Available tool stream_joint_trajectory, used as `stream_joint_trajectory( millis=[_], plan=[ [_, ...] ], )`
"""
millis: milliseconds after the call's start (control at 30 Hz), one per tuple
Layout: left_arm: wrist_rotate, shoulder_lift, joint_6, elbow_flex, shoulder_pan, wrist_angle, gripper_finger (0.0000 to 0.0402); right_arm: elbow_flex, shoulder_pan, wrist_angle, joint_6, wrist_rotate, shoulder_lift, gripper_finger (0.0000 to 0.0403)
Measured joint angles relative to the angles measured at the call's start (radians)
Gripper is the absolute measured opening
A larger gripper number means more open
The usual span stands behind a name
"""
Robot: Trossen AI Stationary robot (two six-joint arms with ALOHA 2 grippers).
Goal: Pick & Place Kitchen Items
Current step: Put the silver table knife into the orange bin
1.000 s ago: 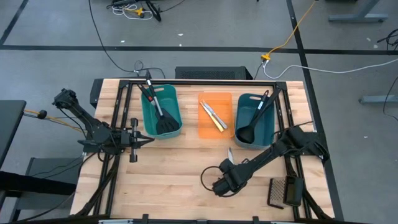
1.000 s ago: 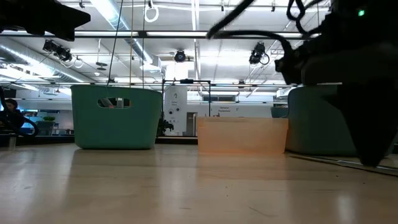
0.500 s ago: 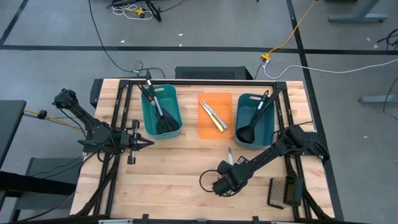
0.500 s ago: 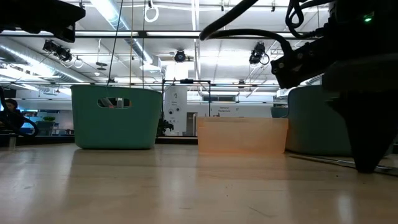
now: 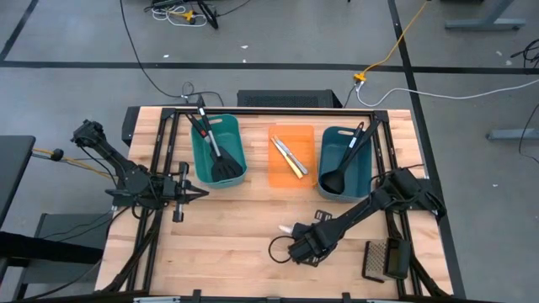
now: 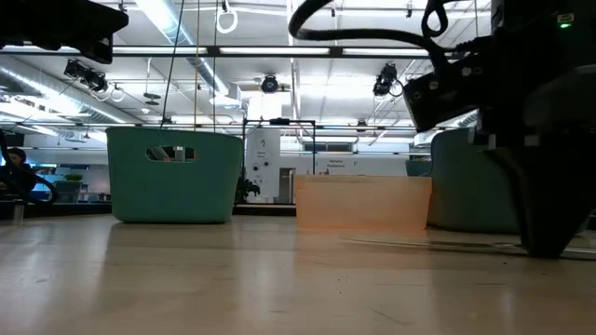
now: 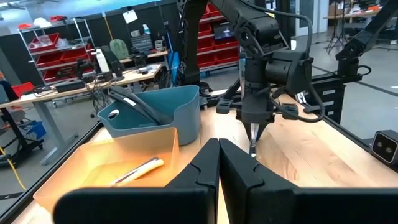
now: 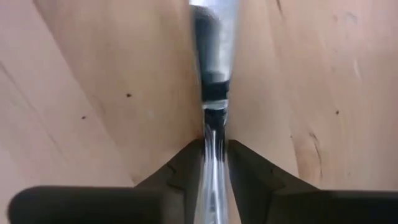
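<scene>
The right gripper (image 5: 301, 236) is low over the near half of the wooden table (image 5: 227, 227), between the orange tray (image 5: 290, 157) and the table's near edge. In the right wrist view its jaws pinch a slim silver knife (image 8: 213, 74) that lies flat on the wood; both fingers (image 8: 180, 163) press against the knife from either side. In the high view the knife (image 5: 290, 228) shows as a short pale sliver projecting from the right gripper toward the left arm's side.

The left gripper (image 5: 200, 193) waits just off the near end of the left teal tub (image 5: 218, 150), above the table, with its jaws pressed together and holding nothing. The left wrist view confirms this: the two dark fingers (image 7: 208, 163) meet with no gap.

Contents of the containers:
- Left teal tub: black slotted spatulas (image 5: 222, 166), handles pointing toward the far edge.
- Orange tray: two slim knives (image 5: 287, 156), one silver and one yellowish, lying side by side at a diagonal.
- Right teal tub (image 5: 345, 160): a black ladle (image 5: 332, 179), bowl at the near end, handle leaning over the far rim.

A dark mesh grater (image 5: 376, 259) lies near the table's near right corner, apart from the right gripper.

In the low view the left teal tub (image 6: 174, 175) and the orange tray (image 6: 362, 202) stand at the far side of the table, and the right arm fills the right side of the picture.
</scene>
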Motion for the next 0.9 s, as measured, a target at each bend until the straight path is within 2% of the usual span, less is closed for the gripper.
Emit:
stream_joint_trajectory(
  millis=[300,500,633,900],
  plan=[
    [0.002,0.000,0.001,0.000,0.000,0.000,0.0011,-0.001,0.008,0.018,-0.126,0.051,0.001,0.0058],
    [0.005,0.000,0.001,0.000,0.000,0.000,0.0011,-0.001,0.008,0.025,-0.225,0.070,0.001,0.0060],
    [0.063,0.007,-0.008,0.000,0.000,0.010,0.0011,-0.001,0.009,0.030,-0.275,0.088,0.001,0.0060],
    [0.072,0.204,0.020,0.002,0.000,0.204,0.0011,-0.002,0.006,0.044,-0.284,0.109,0.002,0.0059]
  ],
)
